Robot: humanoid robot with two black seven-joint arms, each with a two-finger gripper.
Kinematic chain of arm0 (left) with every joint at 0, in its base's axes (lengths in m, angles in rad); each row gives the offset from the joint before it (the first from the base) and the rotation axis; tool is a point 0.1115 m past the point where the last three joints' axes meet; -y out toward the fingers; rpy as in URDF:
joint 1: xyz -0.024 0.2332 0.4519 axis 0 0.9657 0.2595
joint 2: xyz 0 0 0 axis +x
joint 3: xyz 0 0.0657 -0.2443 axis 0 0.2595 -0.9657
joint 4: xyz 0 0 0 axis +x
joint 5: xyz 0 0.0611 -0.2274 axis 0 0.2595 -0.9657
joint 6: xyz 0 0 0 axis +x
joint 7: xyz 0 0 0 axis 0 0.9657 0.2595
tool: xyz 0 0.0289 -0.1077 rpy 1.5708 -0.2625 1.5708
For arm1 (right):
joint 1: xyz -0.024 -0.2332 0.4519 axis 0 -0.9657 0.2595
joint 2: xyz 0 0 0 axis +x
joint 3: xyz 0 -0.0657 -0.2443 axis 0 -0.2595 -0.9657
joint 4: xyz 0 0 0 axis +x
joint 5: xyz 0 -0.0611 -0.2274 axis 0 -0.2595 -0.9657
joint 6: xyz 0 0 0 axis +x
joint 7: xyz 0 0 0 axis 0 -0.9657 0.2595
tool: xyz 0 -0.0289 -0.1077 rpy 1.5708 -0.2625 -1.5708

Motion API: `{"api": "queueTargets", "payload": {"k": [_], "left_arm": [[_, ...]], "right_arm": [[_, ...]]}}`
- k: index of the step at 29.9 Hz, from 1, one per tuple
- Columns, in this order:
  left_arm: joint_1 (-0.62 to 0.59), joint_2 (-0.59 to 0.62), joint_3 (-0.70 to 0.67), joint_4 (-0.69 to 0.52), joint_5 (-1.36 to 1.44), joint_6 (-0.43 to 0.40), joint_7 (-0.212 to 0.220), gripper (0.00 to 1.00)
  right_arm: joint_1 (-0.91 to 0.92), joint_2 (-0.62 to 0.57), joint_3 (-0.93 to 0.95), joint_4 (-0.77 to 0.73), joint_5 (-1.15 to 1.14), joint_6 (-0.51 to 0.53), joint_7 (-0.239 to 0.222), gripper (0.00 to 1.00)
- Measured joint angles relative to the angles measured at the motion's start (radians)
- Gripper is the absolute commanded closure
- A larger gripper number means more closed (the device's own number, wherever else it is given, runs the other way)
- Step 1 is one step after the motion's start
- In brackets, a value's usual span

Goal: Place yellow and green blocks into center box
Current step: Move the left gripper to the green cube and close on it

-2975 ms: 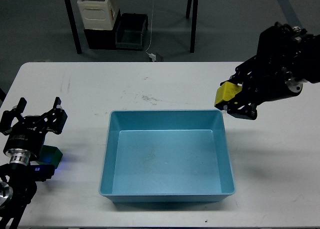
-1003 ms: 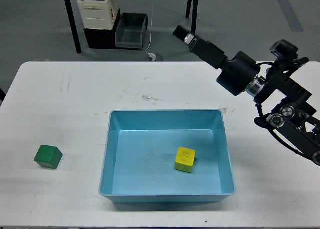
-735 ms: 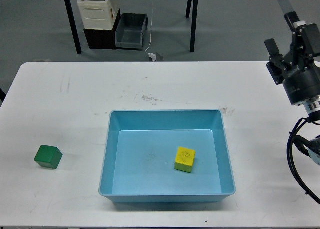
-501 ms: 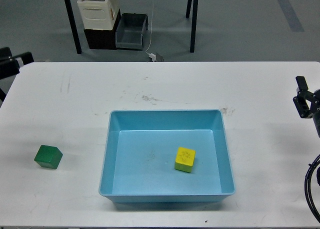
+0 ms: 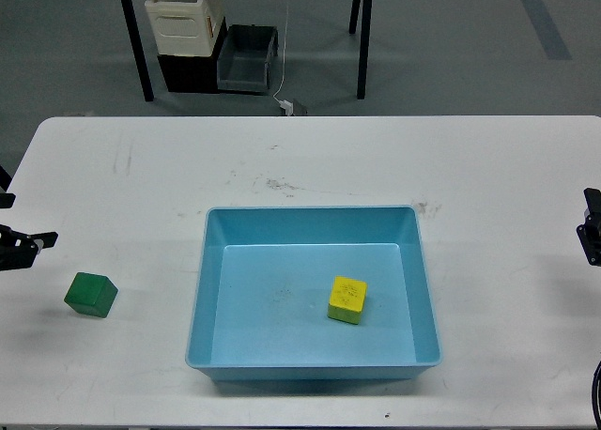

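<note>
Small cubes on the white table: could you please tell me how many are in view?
2. The bright yellow cube sits inside the light blue plastic tray, right of its middle. The dark green cube rests on the white table, left of the tray. None looks hidden.

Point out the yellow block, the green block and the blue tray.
yellow block (image 5: pixel 347 299), head view, front face.
green block (image 5: pixel 91 294), head view, front face.
blue tray (image 5: pixel 313 208), head view, far rim.
</note>
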Motion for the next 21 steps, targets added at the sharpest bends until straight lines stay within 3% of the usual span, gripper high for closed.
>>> {"api": "queueTargets", "payload": {"k": [11,21], "left_arm": [[-0.006,-0.073,0.143,0.025,0.065,-0.011,0.000,0.00],[-0.024,-0.142,0.167,0.055,0.071,-0.064,0.000,0.00]], "right_arm": [[-0.004,0.008,-0.007,-0.003,0.000,-0.001,0.000,0.00],[-0.005,0.008,-0.004,-0.006,0.000,-0.005,0.000,0.00]]}}
